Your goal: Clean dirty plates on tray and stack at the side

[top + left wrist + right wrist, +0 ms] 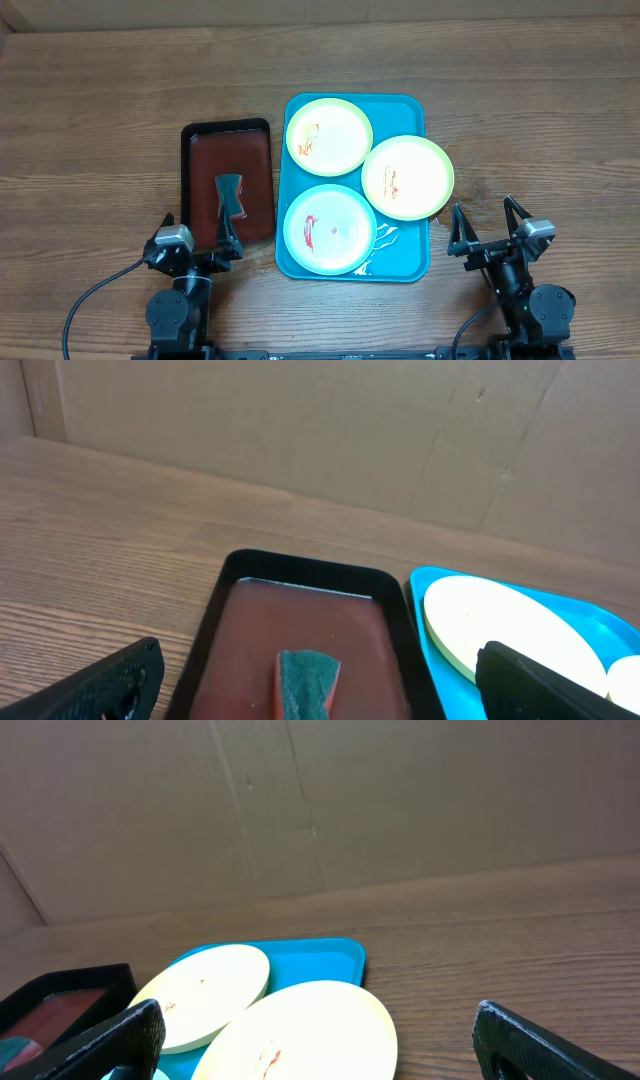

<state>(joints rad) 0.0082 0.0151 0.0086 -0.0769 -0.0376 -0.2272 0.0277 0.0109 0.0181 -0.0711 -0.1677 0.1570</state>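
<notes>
Three plates lie on the turquoise tray (pixel 410 115). A yellow-green plate (pixel 328 136) sits at the tray's back left. A second yellow-green plate (pixel 407 177) overhangs the tray's right rim. A pale blue-green plate (pixel 329 229) lies at the front left. All show red-orange smears. My left gripper (pixel 200 232) is open and empty near the black tray's front. My right gripper (pixel 490 225) is open and empty, right of the turquoise tray. The right wrist view shows both yellow-green plates (pixel 205 982) (pixel 310 1035) and the tray (pixel 325 955). The left wrist view shows a plate (pixel 510 632) on the tray (pixel 425 615).
A smaller black tray (pixel 228 132) with a red-brown inside lies left of the turquoise tray and holds a green sponge (pixel 231 193), also visible in the left wrist view (pixel 305 682). A cardboard wall (pixel 320 800) stands behind the wooden table (pixel 100 120).
</notes>
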